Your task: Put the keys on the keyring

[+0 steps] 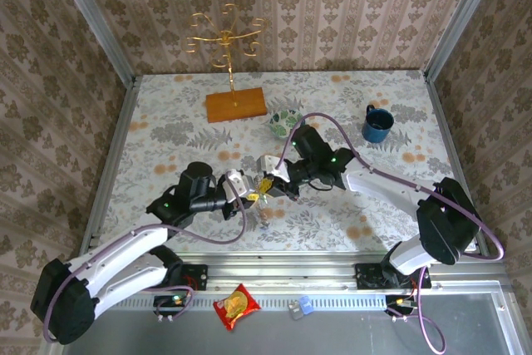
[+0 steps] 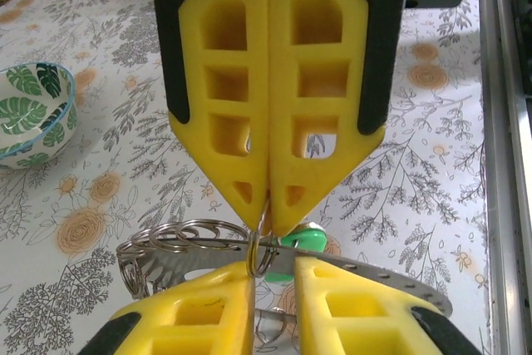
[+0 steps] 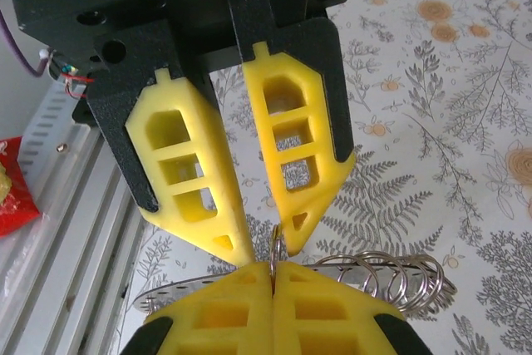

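Both arms reach over the flowered surface (image 1: pixel 166 122). At top centre of the left wrist view, the right pincer (image 2: pixel 266 215) is clenched on a small wire loop (image 2: pixel 258 239). The left pincer (image 3: pixel 259 243) stands slightly released. The keyring (image 2: pixel 166 257) crosses the lower frame, with the green key (image 2: pixel 309 239) just beside the loop.

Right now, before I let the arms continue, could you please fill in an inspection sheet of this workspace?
Surface: floral tablecloth, flat, no spills seen.
Job's things: keyring between both tools; green key head beside it.
Clutter: patterned bowl, blue mug, gold stand on a wooden base, snack packet by the near rail.
Tools: right tool shut on a thin wire loop; left tool jaws slightly apart around the same loop.
Cables: purple cable arcs over each arm.
Surroundings: wallpapered walls on three sides.
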